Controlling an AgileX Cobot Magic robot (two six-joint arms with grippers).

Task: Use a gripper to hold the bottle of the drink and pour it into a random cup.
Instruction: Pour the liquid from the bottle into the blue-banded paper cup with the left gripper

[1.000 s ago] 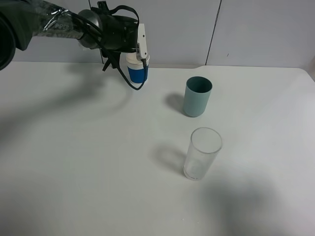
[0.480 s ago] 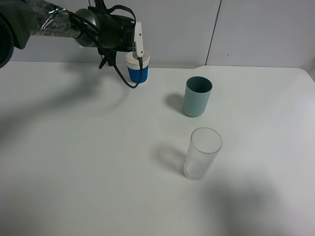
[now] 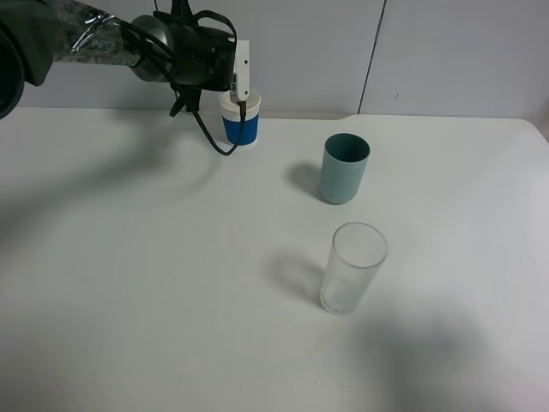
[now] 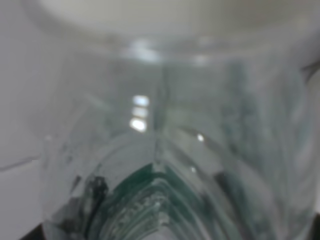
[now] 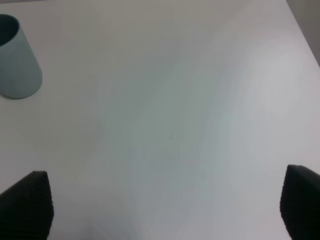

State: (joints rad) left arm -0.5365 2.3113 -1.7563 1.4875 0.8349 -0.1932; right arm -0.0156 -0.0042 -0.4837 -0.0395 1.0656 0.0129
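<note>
Table [image 3: 129, 300] is white and fills most of the high view. Left arm [image 3: 94, 43] reaches in from the far left, black with cables looping down, and ends at the left claw [image 3: 241, 77], whose white head hangs just above the paper cup [image 3: 240, 120] at the far left. A second ago the head sat lower and covered part of the cup's rim. Now it is a bit higher and further left, so the whole white rim and blue sleeve show. Over the last half second almost nothing shifted, so the arm looks settled. Right claw [image 5: 162, 207] hangs over bare table with its fingers spread wide, holding nothing. Glass [image 3: 352, 268] stands nearest, right of the middle. Green cup [image 3: 345, 168] is further back, right of the paper cup and well apart from it. Neither has moved. Bottle [image 4: 165, 150] can't be made out from above, but its clear ribbed body and green label fill the left wrist view, so the left claw is clamped shut on it. My read: the pour over the paper cup is ending or paused with the bottle drawn up. No stream or fill level shows, so I can't tell how much went in.
</note>
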